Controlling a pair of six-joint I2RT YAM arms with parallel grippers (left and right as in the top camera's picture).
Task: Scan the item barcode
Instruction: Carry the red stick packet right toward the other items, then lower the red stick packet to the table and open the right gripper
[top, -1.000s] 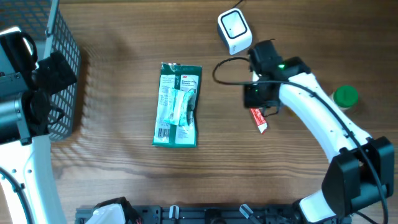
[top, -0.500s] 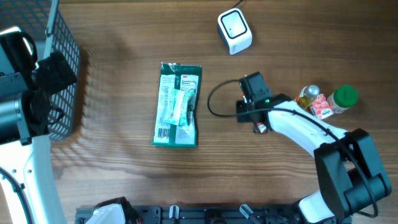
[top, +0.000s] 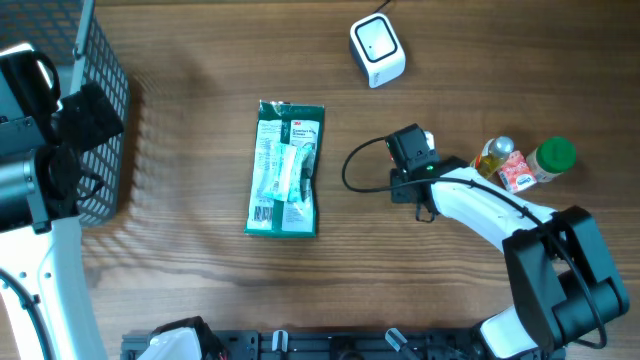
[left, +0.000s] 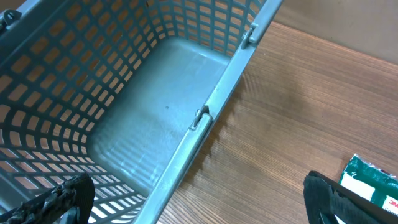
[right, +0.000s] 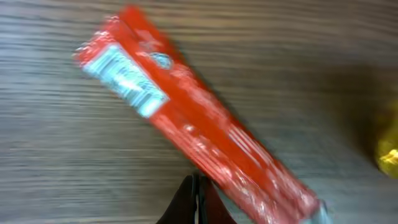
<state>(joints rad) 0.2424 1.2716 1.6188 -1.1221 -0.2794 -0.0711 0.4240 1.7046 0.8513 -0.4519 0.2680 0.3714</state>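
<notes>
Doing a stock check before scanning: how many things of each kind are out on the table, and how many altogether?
Flat packets: 2, green packet and red packet
Small containers: 3, yellow bottle, red carton, green-capped jar
Scanner: 1
Basket: 1
Total: 7

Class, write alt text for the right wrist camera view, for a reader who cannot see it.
A blurred red packet runs diagonally across the frame over a wooden table, a white barcode label near its upper-left end. The right gripper, shut, is at its lower edge at bottom centre.
</notes>
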